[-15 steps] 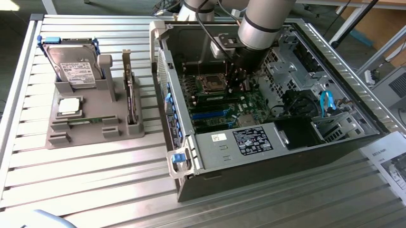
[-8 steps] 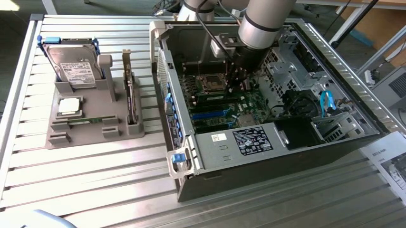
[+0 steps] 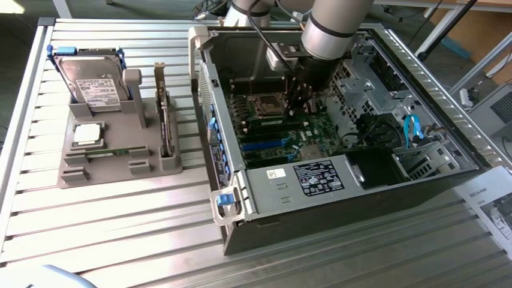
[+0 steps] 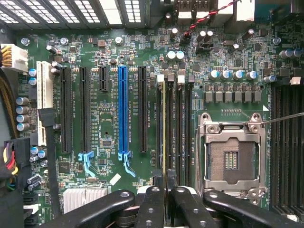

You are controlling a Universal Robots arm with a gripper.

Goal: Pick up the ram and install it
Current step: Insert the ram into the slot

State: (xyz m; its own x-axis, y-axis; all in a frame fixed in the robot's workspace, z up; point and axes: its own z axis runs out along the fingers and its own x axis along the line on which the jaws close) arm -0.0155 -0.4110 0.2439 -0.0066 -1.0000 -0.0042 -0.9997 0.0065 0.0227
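The end effector (image 4: pixel 166 202) is pinched narrow on the ram (image 4: pixel 164 128). The ram shows edge-on, lined up along the memory slots (image 4: pixel 183 128) just beside the CPU socket (image 4: pixel 232 159). Whether it is seated cannot be told. The arm (image 3: pixel 332 27) reaches down inside the open case (image 3: pixel 360 210), whose walls stand close around it, on the worktop (image 3: pixel 120 228).

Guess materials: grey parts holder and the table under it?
Parts holder: likely plastic, matte grey; uniformly dull, no glare. Table: seems metal, probably aluminium, brushed silver; ribbed slats reflect light strongly.
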